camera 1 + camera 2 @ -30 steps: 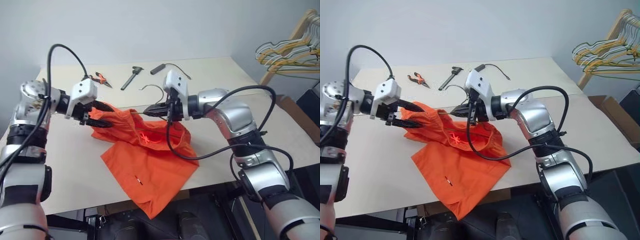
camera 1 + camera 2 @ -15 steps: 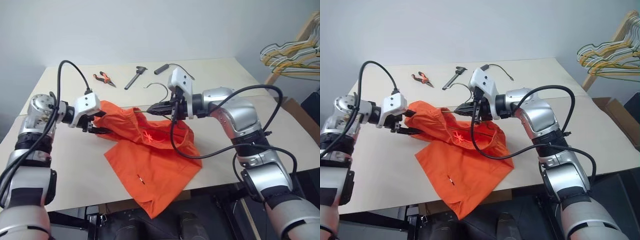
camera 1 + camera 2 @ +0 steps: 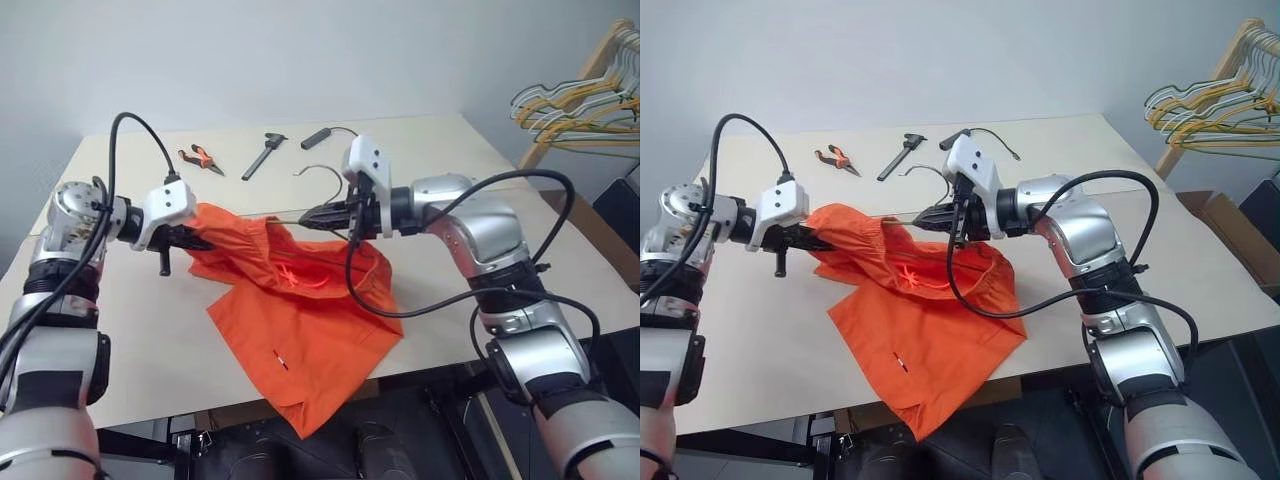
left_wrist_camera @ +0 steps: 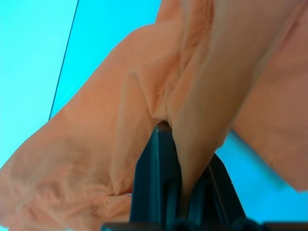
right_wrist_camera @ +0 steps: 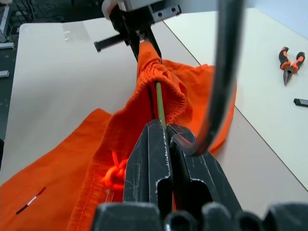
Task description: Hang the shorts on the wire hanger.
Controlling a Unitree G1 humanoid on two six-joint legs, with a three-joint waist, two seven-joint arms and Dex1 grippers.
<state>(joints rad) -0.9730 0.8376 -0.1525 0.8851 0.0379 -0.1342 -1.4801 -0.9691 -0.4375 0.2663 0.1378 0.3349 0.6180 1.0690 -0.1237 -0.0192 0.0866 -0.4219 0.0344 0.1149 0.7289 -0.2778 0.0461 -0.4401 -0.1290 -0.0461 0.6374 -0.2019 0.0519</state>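
Clamping just now – left gripper (image 3: 190, 240), fingers apart a sec ago, has shut on the shorts (image 3: 300, 330) beyond the waistband. Shorts lie bunched mid-tabletop (image 3: 150, 340), waistband threaded over the wire hanger (image 5: 159, 101). Right gripper (image 3: 312, 217) fingers together on the hanger – cloth can prob. be pulled along now.

Both arms reach in toward each other above the table (image 3: 120, 330). The left claw (image 3: 192, 241), angled down and toward the robot's right, is clamped on the cloth of the shorts (image 3: 300, 330). The right claw (image 3: 312, 217) points toward the robot's left, pinched tight on the wire hanger (image 5: 159, 102).
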